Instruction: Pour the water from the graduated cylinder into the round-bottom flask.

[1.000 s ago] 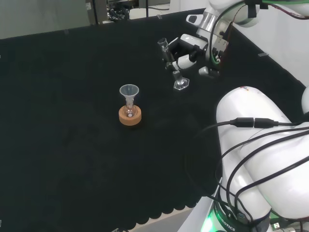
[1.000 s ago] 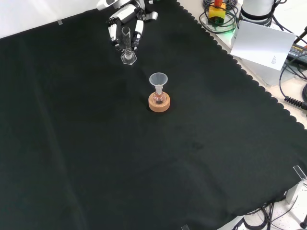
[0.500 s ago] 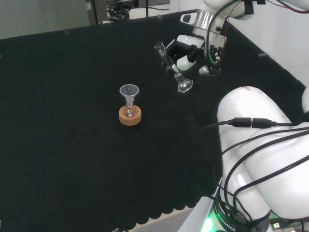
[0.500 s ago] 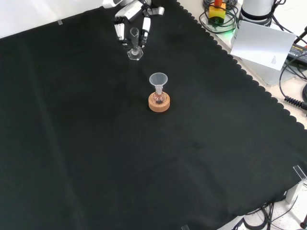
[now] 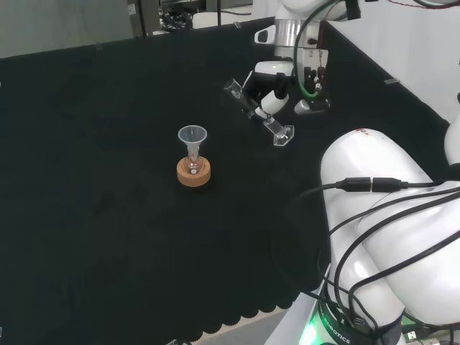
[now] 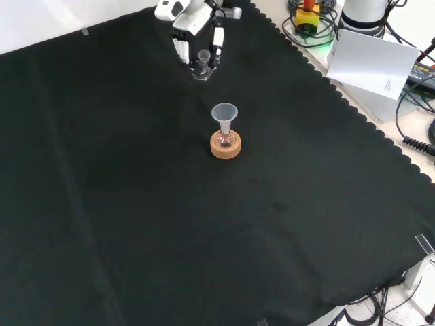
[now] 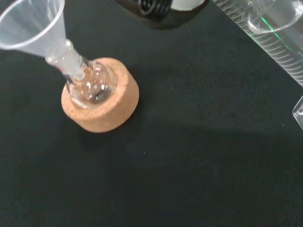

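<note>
Cylinder in the air, on its way to the funnel.
The hand [image 5: 267, 85] has its fingers wrapped round the tilted graduated cylinder [image 5: 256, 113], held above the surface, apart from the round-bottom flask [image 5: 192, 164]; next its mouth must reach the funnel [image 5: 192, 135].

I see my hand [image 5: 272, 92] curled round the graduated cylinder [image 5: 257, 115], held tilted above the worktop [image 5: 108, 230], mouth toward the funnel [image 5: 192, 136] in the round-bottom flask [image 5: 192, 164] on its cork ring [image 5: 194, 174].
</note>
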Controlling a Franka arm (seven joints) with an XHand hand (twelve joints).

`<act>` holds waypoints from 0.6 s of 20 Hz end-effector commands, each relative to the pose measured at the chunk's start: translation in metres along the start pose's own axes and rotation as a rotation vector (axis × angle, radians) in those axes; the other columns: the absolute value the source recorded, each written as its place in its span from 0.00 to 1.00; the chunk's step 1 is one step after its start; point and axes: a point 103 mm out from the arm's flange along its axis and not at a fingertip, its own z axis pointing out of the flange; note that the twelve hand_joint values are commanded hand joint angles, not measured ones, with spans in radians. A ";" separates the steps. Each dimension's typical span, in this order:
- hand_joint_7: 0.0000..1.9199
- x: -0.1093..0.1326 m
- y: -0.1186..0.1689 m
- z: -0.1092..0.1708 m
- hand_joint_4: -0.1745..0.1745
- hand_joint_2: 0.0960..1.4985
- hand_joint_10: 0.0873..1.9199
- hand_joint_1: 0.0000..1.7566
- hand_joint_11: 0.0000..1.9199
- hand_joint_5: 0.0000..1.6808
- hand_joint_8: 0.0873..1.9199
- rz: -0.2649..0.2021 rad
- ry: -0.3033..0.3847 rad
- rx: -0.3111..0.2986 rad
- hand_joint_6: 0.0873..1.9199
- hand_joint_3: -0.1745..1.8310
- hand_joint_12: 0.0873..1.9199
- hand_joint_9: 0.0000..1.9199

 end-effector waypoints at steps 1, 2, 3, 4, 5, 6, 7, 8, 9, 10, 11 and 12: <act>0.59 0.011 0.002 0.006 0.00 0.64 0.13 0.80 0.63 0.71 0.37 0.010 -0.090 0.105 0.30 0.09 0.37 0.72; 0.59 0.012 0.003 0.007 0.00 0.64 0.14 0.80 0.63 0.71 0.37 0.009 -0.096 0.113 0.30 0.09 0.37 0.72; 0.59 0.013 0.003 0.008 0.00 0.64 0.14 0.80 0.63 0.71 0.37 0.008 -0.104 0.121 0.30 0.09 0.37 0.72; 0.60 0.015 0.003 0.009 0.00 0.64 0.14 0.80 0.63 0.71 0.37 0.008 -0.114 0.128 0.29 0.09 0.37 0.72; 0.60 0.016 0.003 0.009 0.00 0.64 0.14 0.80 0.63 0.71 0.37 0.007 -0.127 0.137 0.29 0.09 0.37 0.72; 0.60 0.017 0.003 0.009 0.00 0.64 0.14 0.80 0.63 0.71 0.37 0.007 -0.136 0.142 0.29 0.09 0.37 0.72; 0.60 0.018 0.003 0.009 0.00 0.64 0.14 0.80 0.64 0.71 0.37 0.009 -0.145 0.148 0.29 0.09 0.37 0.72; 0.60 0.020 0.003 0.009 0.00 0.64 0.14 0.80 0.64 0.71 0.37 0.010 -0.153 0.154 0.29 0.09 0.37 0.72; 0.60 0.021 0.003 0.008 0.00 0.64 0.14 0.80 0.64 0.71 0.37 0.011 -0.164 0.161 0.29 0.09 0.37 0.72; 0.60 0.022 0.003 0.008 0.00 0.64 0.14 0.80 0.64 0.71 0.37 0.012 -0.177 0.169 0.29 0.09 0.37 0.72; 0.60 0.023 0.003 0.007 0.00 0.64 0.14 0.80 0.64 0.71 0.37 0.015 -0.189 0.177 0.29 0.09 0.37 0.72; 0.60 0.024 0.003 0.007 0.00 0.64 0.14 0.80 0.64 0.71 0.36 0.018 -0.198 0.183 0.29 0.09 0.37 0.72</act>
